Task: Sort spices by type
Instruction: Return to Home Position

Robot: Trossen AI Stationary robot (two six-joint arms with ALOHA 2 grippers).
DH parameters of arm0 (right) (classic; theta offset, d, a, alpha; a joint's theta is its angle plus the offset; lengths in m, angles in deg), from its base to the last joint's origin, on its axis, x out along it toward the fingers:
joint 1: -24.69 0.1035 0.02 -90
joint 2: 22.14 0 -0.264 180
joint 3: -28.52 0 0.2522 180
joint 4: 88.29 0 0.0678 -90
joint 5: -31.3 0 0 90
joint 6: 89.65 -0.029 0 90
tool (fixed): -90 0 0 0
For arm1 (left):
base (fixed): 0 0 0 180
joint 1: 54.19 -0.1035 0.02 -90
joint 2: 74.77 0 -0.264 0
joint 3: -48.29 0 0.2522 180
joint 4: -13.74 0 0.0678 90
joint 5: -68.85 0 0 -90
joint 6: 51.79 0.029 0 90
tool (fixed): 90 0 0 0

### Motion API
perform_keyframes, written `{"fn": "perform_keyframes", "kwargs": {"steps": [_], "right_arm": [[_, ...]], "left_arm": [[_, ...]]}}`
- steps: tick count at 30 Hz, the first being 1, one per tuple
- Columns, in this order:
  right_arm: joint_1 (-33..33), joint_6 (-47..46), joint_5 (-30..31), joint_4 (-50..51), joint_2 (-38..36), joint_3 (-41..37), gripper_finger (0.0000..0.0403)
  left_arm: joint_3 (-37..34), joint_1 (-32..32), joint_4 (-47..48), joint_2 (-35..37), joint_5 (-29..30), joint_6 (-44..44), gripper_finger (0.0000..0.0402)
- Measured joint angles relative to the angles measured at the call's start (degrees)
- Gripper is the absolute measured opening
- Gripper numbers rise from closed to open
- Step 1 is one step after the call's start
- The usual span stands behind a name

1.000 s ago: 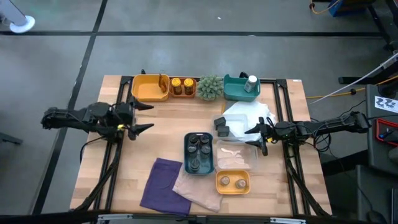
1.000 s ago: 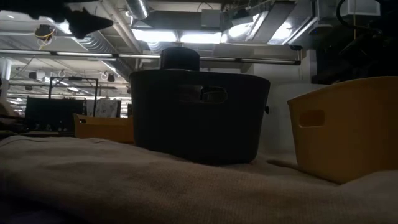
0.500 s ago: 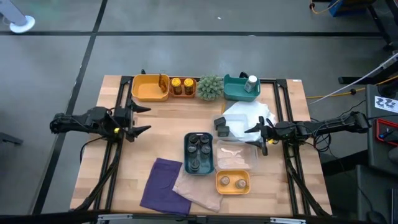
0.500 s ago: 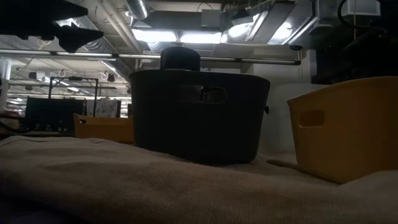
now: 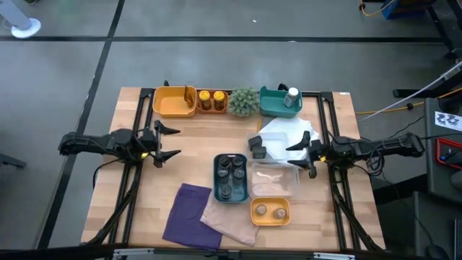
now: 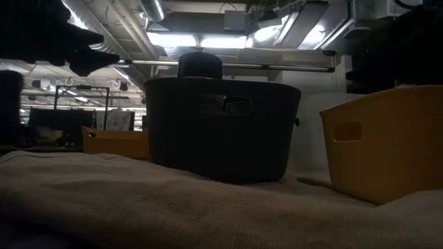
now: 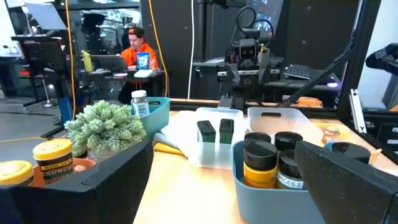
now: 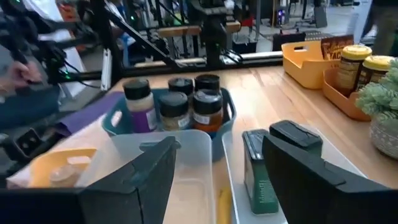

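Several dark-lidded spice jars stand in a blue-grey tray [image 5: 230,178] [image 7: 280,168] [image 8: 174,107] at mid-table. Two yellow jars [image 5: 211,100] [image 7: 53,158] sit in a small orange tray at the far edge. A white bottle [image 5: 291,96] stands in the teal tray [image 5: 278,102]. Two more jars lie in the orange tray [image 5: 271,211] near the front. Two dark tins [image 5: 256,146] rest in a clear tray. My left gripper [image 5: 172,142] hovers open, left of the blue-grey tray. My right gripper [image 5: 297,157] hovers open over the clear trays, right of it.
A yellow tray [image 5: 174,101] and a green spiky plant [image 5: 244,102] stand on the far edge. A purple cloth [image 5: 190,214] and a beige cloth [image 5: 227,220] lie at the near edge. A clear tub [image 5: 273,180] sits beside the blue-grey tray. A person [image 7: 137,46] sits beyond the table.
My left gripper has come lower in the low view. It stays open. No jar or tray has moved.
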State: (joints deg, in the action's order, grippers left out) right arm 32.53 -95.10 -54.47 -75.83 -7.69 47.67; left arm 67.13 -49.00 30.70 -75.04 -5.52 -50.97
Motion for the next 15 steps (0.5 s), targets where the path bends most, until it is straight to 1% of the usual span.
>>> {"fn": "perform_keyframes", "kwargs": {"steps": [5,10,15], "right_arm": [[0.0,-0.6,-2.3,2.8,-6.5,0.0,0.0241],[0.0,-1.6,-2.3,8.1,-13.8,0.0,0.0241],[0.0,-3.5,-1.7,10.9,-14.3,0.0,0.0241]], "left_arm": [[-2.6,0.0,-2.3,0.0,0.0,0.0,0.0375],[-4.5,0.0,-6.1,0.0,0.0,0.8,0.0375],[-4.5,0.0,-6.2,-0.1,0.0,2.2,0.0375]]}}
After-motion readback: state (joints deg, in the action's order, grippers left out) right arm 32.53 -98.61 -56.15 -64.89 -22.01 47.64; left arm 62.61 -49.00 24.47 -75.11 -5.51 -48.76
